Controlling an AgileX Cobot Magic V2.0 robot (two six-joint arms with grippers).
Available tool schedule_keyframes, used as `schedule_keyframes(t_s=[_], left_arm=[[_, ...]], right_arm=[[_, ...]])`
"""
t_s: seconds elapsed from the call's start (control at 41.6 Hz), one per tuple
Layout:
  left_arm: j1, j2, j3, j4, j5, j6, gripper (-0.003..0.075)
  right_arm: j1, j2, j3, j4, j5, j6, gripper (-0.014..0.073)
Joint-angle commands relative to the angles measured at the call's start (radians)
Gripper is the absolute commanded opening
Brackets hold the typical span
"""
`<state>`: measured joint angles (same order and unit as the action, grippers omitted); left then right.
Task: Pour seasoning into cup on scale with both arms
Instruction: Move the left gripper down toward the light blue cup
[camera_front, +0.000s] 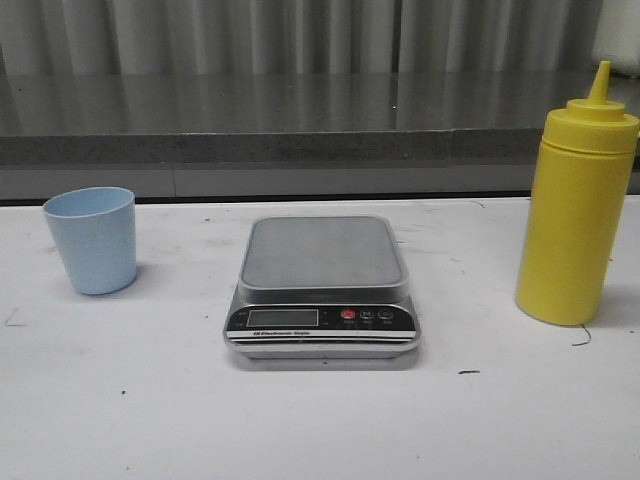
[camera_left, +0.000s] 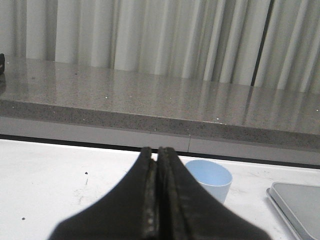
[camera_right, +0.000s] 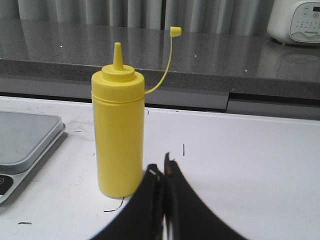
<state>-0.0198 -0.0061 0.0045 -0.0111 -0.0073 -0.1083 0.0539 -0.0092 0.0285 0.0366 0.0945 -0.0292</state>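
Observation:
The yellow seasoning bottle stands upright on the white table at the right, its cap hanging open on a strap in the right wrist view. The pale blue cup stands upright at the left, off the scale. The silver scale lies in the middle with a bare platform. Neither gripper shows in the front view. My left gripper is shut and empty, short of the cup. My right gripper is shut and empty, held above the table, short of the bottle.
A grey stone ledge runs along the back of the table, with pale curtains behind it. A white appliance sits on the ledge at the far right. Small dark marks dot the white table.

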Motion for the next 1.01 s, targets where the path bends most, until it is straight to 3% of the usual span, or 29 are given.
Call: schedule_keyframes(t_s=[0.0, 0.769, 0.985], left_arm=[[0.002, -0.015, 0.024, 0.001, -0.084, -0.004, -0.0020], [0.002, -0.015, 0.019, 0.001, -0.115, -0.004, -0.0020], [0.002, -0.011, -0.138, 0.001, -0.065, -0.004, -0.0020]], right_arm=[[-0.002, -0.018, -0.007, 0.001, -0.083, -0.008, -0.0117], [-0.002, -0.018, -0.008, 0.001, -0.106, -0.008, -0.0117], [-0.002, -0.017, -0.154, 0.001, -0.002, -0.008, -0.0117]])
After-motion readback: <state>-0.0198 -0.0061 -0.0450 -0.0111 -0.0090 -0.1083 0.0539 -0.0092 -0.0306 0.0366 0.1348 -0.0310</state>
